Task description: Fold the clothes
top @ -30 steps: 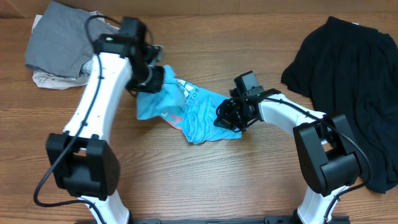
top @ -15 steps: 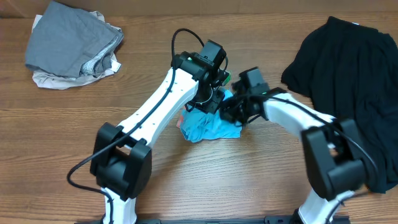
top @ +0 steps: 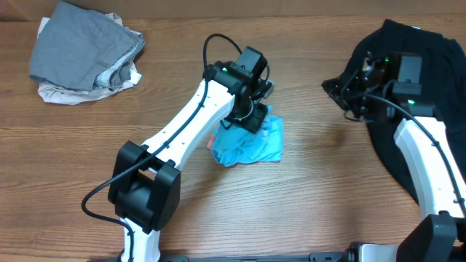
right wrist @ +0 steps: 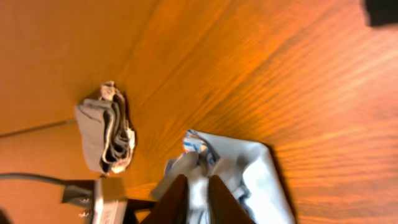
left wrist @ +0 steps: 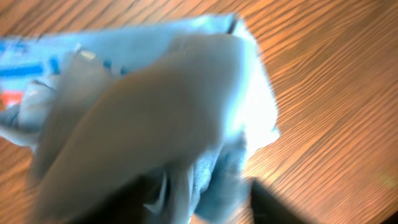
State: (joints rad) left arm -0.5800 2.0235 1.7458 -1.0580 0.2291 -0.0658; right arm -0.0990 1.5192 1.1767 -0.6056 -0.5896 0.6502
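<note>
well, from overhead the light-blue t-shirt (top: pixel 251 145) lies bunched in a small rough packet at mid-table, not a neat fold. the black garment (top: pixel 437 65) sprawls unfolded at my right, so i judge most of the folding is left. my left arm reaches far across, the left gripper (top: pixel 253 120) pointing down onto the shirt's top edge. my right gripper (top: pixel 342 91) hangs by the black garment's edge nearest the shirt, well apart from the shirt itself. in the left wrist view blurred blue cloth fills about half the picture, so i cannot tell whether those jaws grip or gape. in the right wrist view my fingers stand a narrow slit apart with nothing between them, above the table (right wrist: pixel 261 62).
</note>
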